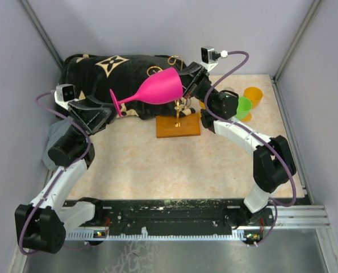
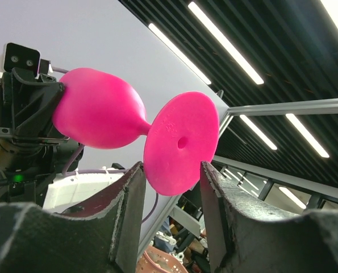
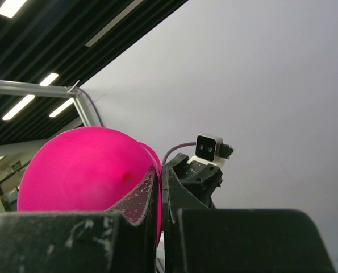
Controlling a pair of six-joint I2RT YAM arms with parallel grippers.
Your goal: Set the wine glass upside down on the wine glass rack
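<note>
A bright pink wine glass (image 1: 151, 90) hangs on its side in the air above the back of the table, foot to the left. My right gripper (image 1: 186, 86) is shut on the rim of its bowl; in the right wrist view the gripper (image 3: 161, 176) pinches the bowl wall (image 3: 83, 170). My left gripper (image 1: 111, 109) is open, with the glass's foot (image 2: 180, 142) between its fingertips (image 2: 171, 173); I see no clear contact. The wine glass rack (image 1: 178, 126), gold wire on an orange-brown wooden base, stands under the bowl, partly hidden by it.
A black bag with gold patterns (image 1: 117, 65) lies along the back wall. A green cup (image 1: 243, 106) and an orange cup (image 1: 252, 96) stand at the back right, behind the right arm. Grey cloth (image 1: 52, 142) lies at the left. Enclosure walls close in both sides.
</note>
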